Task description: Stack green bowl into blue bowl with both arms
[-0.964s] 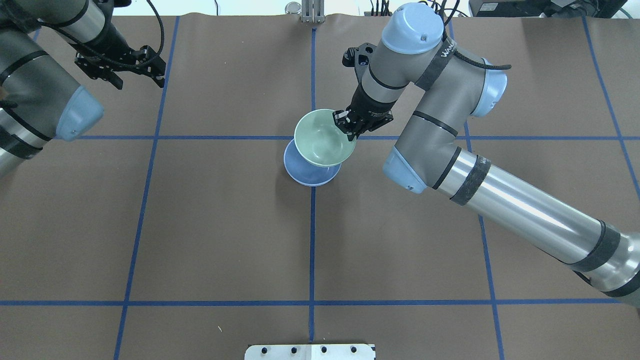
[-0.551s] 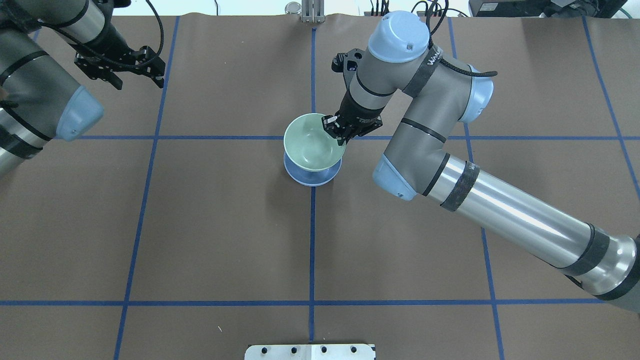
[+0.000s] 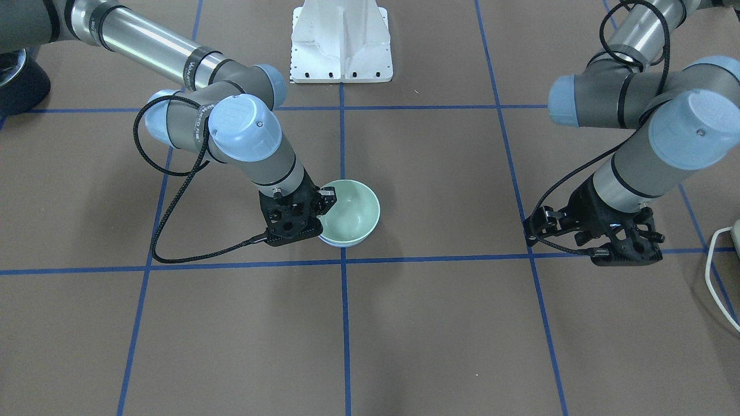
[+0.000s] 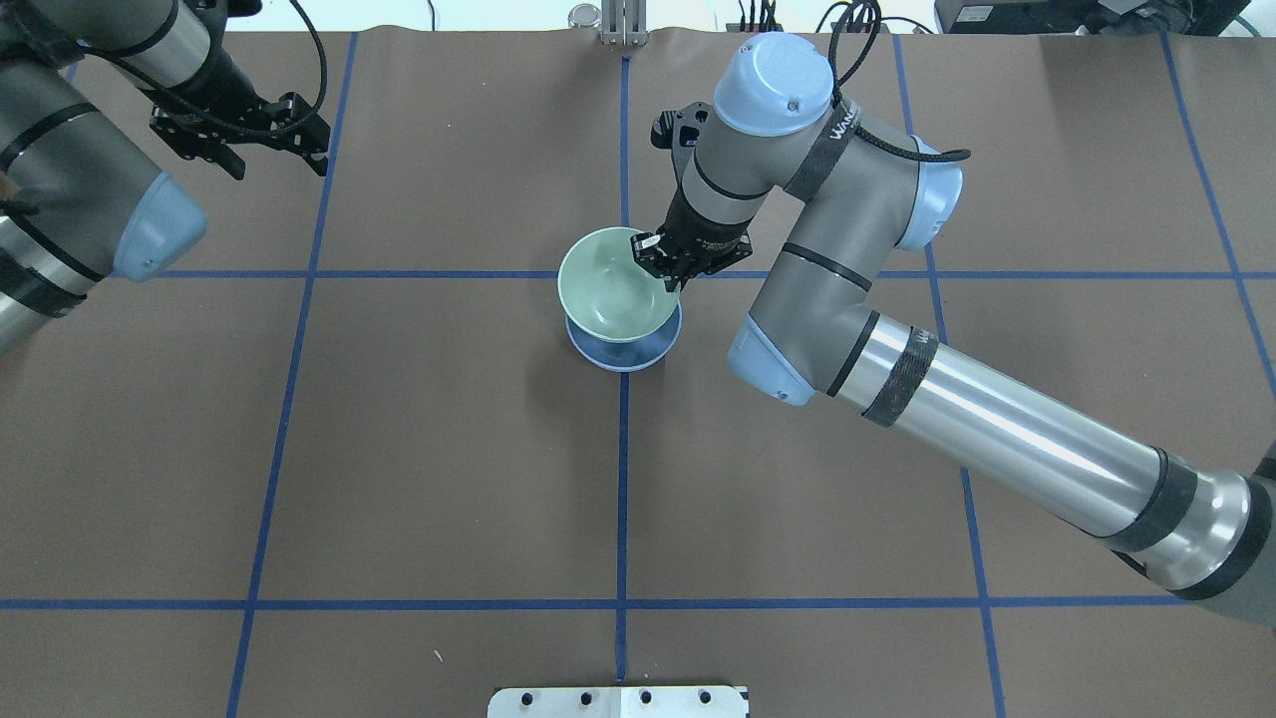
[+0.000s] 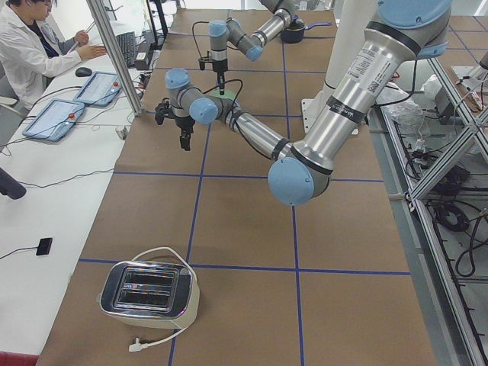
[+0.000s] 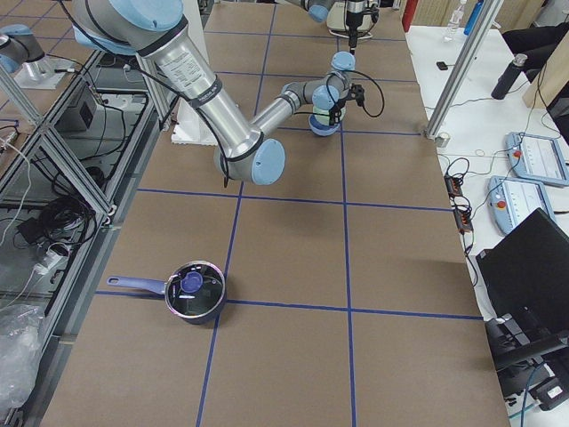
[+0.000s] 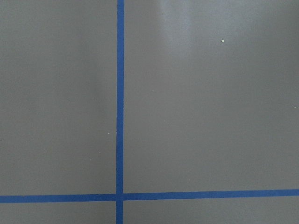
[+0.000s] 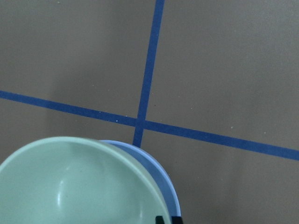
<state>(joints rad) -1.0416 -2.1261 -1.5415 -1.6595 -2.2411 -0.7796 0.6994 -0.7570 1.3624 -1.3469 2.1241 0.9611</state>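
**Position and grasp.** The green bowl is held just above the mouth of the blue bowl. The blue bowl is on the bench, midway between its left and right edges and somewhat nearer the far edge than the robot's edge. The right arm reaches in from the right edge. Its jaws are clenched on the green bowl's right-hand rim, one finger inside the wall and one outside. Farther off, toward the far left corner, the left arm hangs over bare bench. Its jaws appear spread and grasp nothing, and no fingertip shows in the left wrist view.

**Hazards.**
- The green bowl is not yet seated, and a crescent of blue rim shows on the robot's side. If released here it may rock or settle off-centre.
- The outer finger sits close to the blue rim. Pressing down could pinch both walls or push the blue bowl along the bench, since nothing holds that bowl.
- If the jaws withdraw before opening fully, they could lift or tip the green bowl back out.

**Orientation.** The green bowl opens upward. It is round and has no long axis. Its centre axis stands near vertical, and whether it leans slightly cannot be told.
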